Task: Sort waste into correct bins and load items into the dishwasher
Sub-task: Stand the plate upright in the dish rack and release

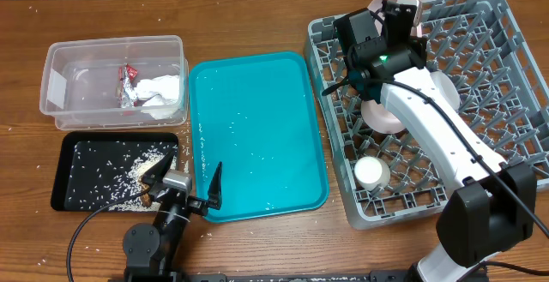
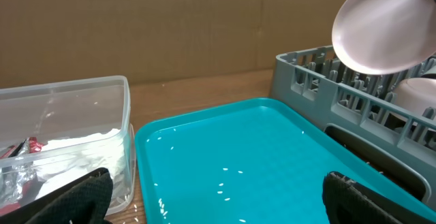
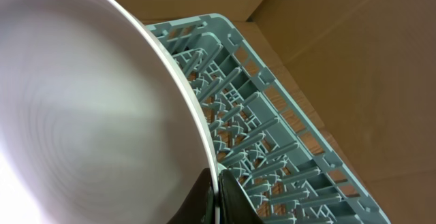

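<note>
My right gripper (image 1: 399, 18) is shut on the rim of the round white plate (image 1: 382, 3) and holds it on edge above the far left part of the grey dish rack (image 1: 506, 51). In the right wrist view the jaws (image 3: 216, 191) pinch the plate's rim (image 3: 82, 101) over the rack's pegs (image 3: 272, 135). A pale bowl (image 1: 382, 117) and a white cup (image 1: 371, 172) sit in the rack. My left gripper (image 1: 187, 186) is open and empty at the teal tray's near left corner. The clear tub (image 1: 60, 68) holds the red wrapper (image 1: 130, 76) and white tissue (image 1: 163, 89). Chopsticks are out of view.
The black tray (image 1: 69, 158) holds rice grains and brownish scraps (image 1: 141, 172). The teal serving tray (image 1: 257, 128) lies in the middle with a few grains on it. The left wrist view shows my open fingers (image 2: 218, 200), the teal tray (image 2: 259, 149), the tub (image 2: 75, 108) and the plate (image 2: 388, 23).
</note>
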